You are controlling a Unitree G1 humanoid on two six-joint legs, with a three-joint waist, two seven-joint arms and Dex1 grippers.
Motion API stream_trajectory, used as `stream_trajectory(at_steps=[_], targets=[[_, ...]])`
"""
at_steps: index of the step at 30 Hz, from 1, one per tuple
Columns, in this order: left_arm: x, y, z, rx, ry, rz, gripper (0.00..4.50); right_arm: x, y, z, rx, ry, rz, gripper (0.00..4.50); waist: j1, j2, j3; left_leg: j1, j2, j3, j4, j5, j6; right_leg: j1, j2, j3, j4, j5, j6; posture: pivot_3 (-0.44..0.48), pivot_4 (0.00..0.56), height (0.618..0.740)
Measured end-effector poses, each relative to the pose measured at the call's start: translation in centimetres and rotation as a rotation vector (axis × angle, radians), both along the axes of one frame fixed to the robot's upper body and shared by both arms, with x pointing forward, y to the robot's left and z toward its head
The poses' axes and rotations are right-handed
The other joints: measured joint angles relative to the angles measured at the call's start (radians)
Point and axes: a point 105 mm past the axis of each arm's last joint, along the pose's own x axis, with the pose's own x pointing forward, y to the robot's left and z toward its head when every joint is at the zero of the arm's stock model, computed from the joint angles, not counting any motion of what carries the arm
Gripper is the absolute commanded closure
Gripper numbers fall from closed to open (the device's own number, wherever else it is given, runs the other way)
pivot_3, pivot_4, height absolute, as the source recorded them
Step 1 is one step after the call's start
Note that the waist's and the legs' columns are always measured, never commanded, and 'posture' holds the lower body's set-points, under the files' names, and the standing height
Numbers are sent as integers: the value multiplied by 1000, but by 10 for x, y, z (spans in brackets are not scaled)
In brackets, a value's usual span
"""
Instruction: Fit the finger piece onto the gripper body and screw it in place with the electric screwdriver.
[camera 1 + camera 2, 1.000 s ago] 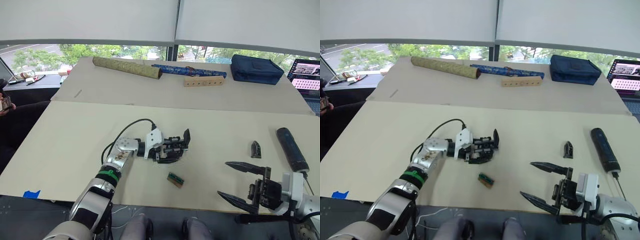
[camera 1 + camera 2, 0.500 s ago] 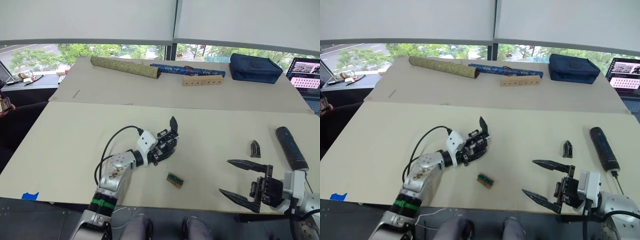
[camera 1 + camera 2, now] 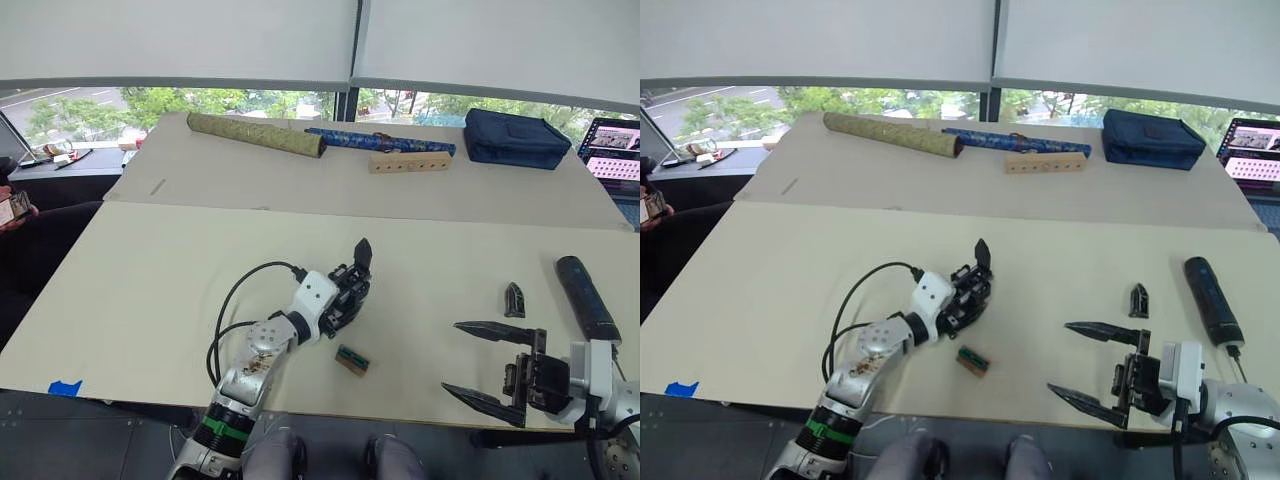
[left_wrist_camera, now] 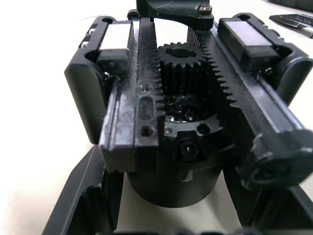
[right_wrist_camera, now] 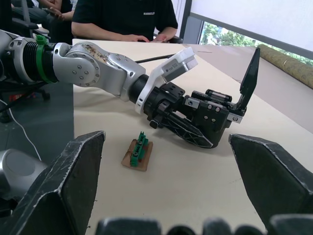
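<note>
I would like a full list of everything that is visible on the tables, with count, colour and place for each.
gripper body: 1, black, near table centre, in the left gripper
finger piece: 1, black, near table, right side
electric screwdriver: 1, dark blue, right of the finger piece
small block: 1, green on brown, near front edge
roll: 1, olive, far table
patterned roll: 1, blue, far table
wooden block: 1, tan, far table
bag: 1, navy, far right
laptop: 1, far right edge
left gripper: half open, opening around the body
right gripper: open, empty

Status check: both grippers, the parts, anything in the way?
Left gripper half open, opening around gripper body, tilted up off table. Right gripper open, holding nothing. Finger piece and electric screwdriver lie untouched beside it. Small green block between the arms.
</note>
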Motion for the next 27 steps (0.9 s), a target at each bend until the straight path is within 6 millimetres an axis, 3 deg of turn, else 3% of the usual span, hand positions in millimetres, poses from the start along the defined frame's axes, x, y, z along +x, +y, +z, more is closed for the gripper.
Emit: stream_trajectory(at_steps=[4,10,19,27], targets=[[-2,-2,-1,-1,12,-20,27,2,1,2,-3,-2,-2,0,1,0,0,0,0,0,0,0,0,0,0,0,0,0,0,0,150,734],[-3,8,-3,38,15,-67,27,2,2,4,-1,-8,-10,0,-2,0,0,1,0,0,0,1,-1,0,0,0,0,0,0,0,150,734],[7,42,1,147,35,-268,27,4,2,6,1,-22,-12,0,-3,1,-1,1,0,0,0,1,-2,0,1,-1,0,0,0,0,150,734],[17,43,2,171,16,-475,27,8,3,7,5,-30,-11,0,-3,1,-1,0,-1,1,0,1,-2,0,1,-1,0,0,0,0,150,734]])
